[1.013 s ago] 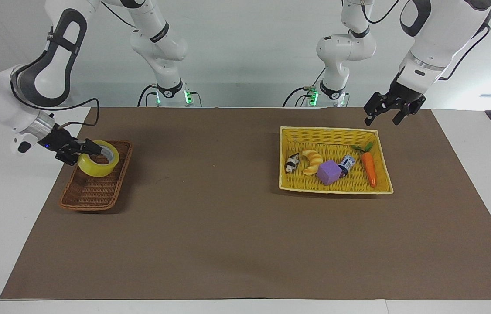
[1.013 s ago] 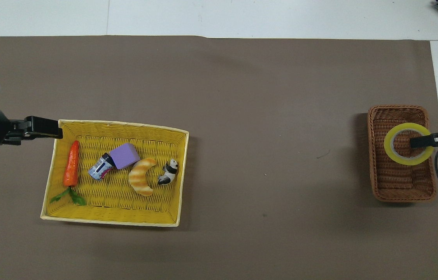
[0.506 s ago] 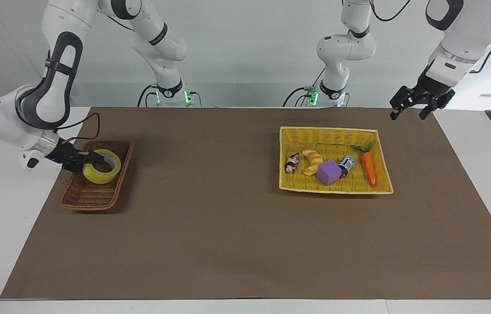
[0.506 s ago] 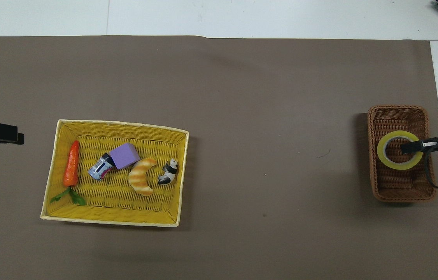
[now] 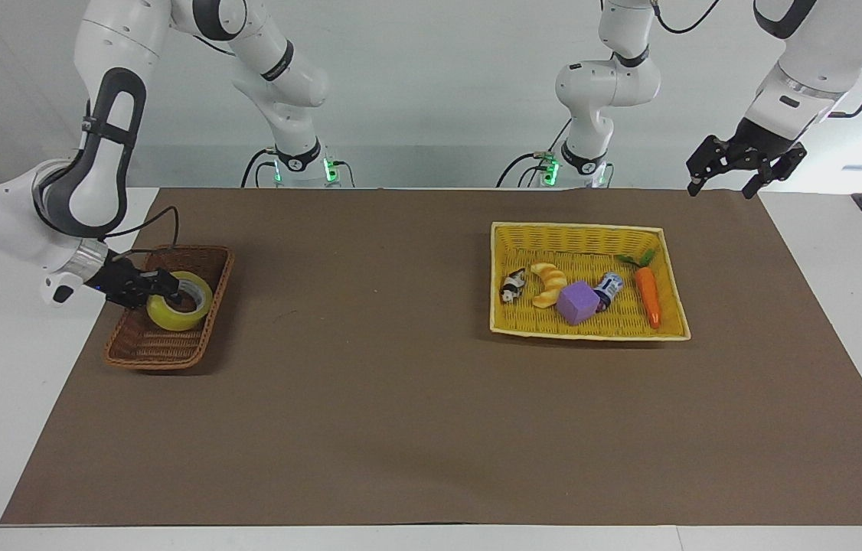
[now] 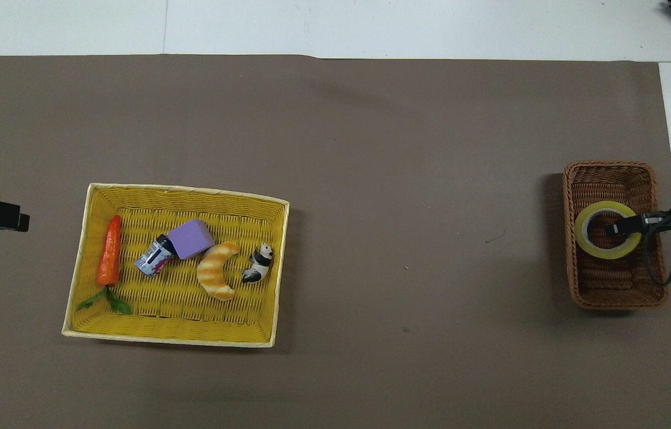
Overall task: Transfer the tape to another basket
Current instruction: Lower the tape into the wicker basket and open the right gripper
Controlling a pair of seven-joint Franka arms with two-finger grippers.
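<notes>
One finger of the right gripper sits inside the tape, jaws opening off its wall; tape rests in the basket. Left gripper waits, jaws open.

Yellow translucent tape with white core, lying flat with its hole up inside the dark brown wicker basket, my right gripper releasing its rim, basket at the right arm's table end.
</notes>
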